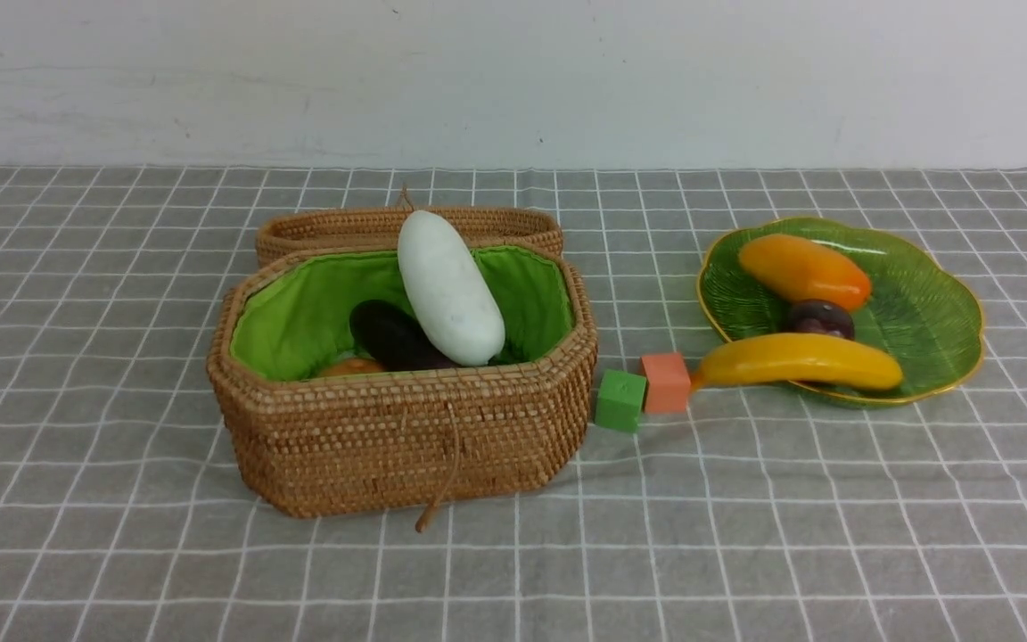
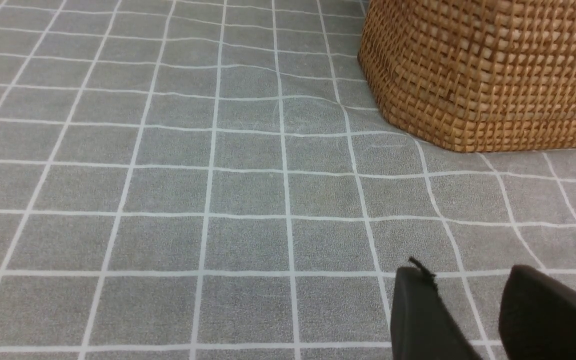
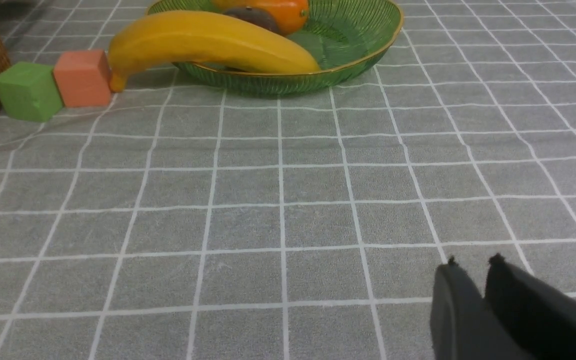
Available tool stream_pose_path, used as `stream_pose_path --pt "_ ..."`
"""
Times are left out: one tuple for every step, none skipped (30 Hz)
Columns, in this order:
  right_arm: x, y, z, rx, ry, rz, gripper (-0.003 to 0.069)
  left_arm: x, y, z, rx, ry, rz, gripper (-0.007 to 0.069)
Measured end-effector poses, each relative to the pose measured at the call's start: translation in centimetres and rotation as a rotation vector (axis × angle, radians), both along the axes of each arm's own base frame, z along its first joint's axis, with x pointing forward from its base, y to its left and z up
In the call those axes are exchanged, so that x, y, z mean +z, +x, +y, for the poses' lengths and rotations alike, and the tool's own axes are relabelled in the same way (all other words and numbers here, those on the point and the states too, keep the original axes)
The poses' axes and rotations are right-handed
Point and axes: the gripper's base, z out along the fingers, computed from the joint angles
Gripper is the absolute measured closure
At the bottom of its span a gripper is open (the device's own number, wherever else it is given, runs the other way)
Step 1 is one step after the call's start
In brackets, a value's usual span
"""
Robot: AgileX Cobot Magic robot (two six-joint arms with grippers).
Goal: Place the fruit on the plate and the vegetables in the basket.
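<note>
The woven basket (image 1: 406,437) stands open at centre-left, its lid folded back. A white radish (image 1: 449,290) leans in it over a dark eggplant (image 1: 393,337) and an orange-brown potato (image 1: 351,366). On the green plate (image 1: 924,312) to the right lie the mango (image 1: 803,270), the plum (image 1: 821,316) and the banana (image 1: 799,361), whose stem hangs over the rim. Neither arm shows in the front view. My left gripper (image 2: 468,280) hovers open and empty over the cloth near the basket (image 2: 483,75). My right gripper (image 3: 473,265) is empty, a narrow slit open, well short of the plate (image 3: 348,30) and banana (image 3: 208,40).
A green cube (image 1: 620,401) and an orange cube (image 1: 665,382) sit between basket and plate, the orange one touching the banana's stem. A grey checked cloth covers the table. A white wall runs behind. The basket's string tie (image 1: 442,486) hangs down its front.
</note>
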Motion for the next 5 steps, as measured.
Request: stream_pose_path --pt "0.0 0.0 0.0 0.0 0.0 0.0 0.0559 0.0 0.0 0.0 0.0 0.0 0.0 0.0386" --pt "0.0 0.0 0.0 0.0 0.0 0.0 0.0558 0.0 0.0 0.0 0.0 0.0 0.0 0.0386" --pt "0.0 0.0 0.0 0.0 0.0 0.0 0.0557 0.0 0.0 0.0 0.0 0.0 0.0 0.0386" --pt "0.0 0.0 0.0 0.0 0.0 0.0 0.0556 0.0 0.0 0.0 0.0 0.0 0.0 0.0386" --pt "0.0 0.0 0.0 0.0 0.0 0.0 0.0556 0.0 0.0 0.0 0.0 0.0 0.0 0.0386"
